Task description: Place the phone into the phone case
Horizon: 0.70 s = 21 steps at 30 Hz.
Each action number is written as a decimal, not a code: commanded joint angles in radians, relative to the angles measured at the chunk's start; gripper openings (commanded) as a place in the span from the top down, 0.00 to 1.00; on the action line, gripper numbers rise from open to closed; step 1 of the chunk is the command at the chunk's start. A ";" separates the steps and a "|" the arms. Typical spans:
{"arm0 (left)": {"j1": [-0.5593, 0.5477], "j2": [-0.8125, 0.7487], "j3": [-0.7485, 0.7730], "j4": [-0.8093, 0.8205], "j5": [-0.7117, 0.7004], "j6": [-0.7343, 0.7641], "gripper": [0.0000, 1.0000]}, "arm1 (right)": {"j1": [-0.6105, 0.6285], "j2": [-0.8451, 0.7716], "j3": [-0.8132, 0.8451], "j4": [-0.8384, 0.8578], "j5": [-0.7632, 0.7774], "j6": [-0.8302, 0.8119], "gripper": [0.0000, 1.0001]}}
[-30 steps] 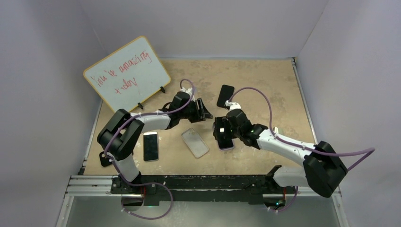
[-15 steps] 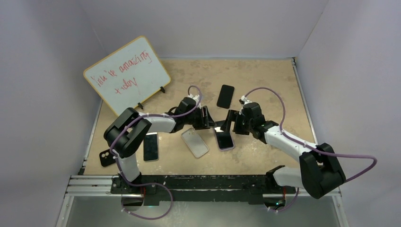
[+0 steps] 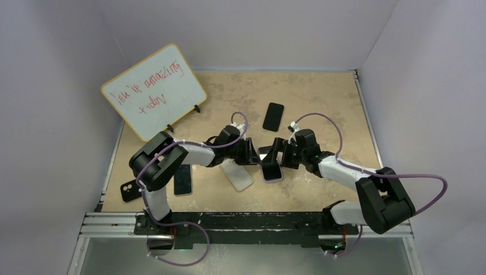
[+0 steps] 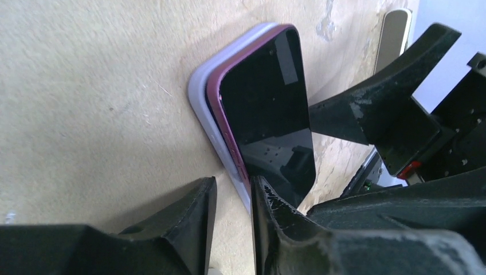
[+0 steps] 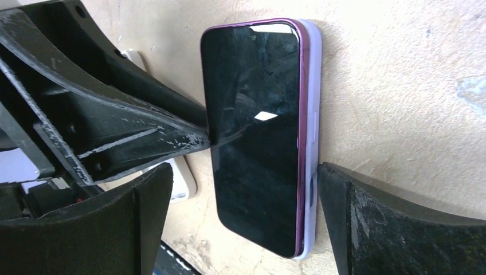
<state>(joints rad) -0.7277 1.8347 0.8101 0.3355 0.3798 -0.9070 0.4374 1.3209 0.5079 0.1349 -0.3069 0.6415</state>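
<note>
Lying partly seated in the lilac phone case, the phone sits within the released right gripper; left gripper unclear.

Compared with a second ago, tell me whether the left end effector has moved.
Yes. The left end effector has shifted away from the whiteboard, toward the near edge and rightward, up to the phone.

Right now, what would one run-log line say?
phone atop lilac case, unseated | left tool finger at phone's edge | right tool open, straddling both
</note>
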 commanded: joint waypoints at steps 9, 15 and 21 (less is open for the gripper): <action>-0.021 -0.009 -0.006 -0.067 -0.011 0.042 0.88 | -0.060 0.014 -0.106 0.486 -0.306 0.285 0.14; -0.021 -0.010 -0.003 -0.082 -0.006 0.054 0.89 | -0.062 0.007 -0.112 0.515 -0.320 0.293 0.25; -0.021 -0.017 -0.008 -0.073 0.000 0.055 0.87 | -0.063 0.000 -0.106 0.438 -0.281 0.240 0.33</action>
<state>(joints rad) -0.7334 1.8114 0.8074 0.2863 0.3988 -0.8928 0.3599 1.3396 0.3870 0.5289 -0.5423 0.8894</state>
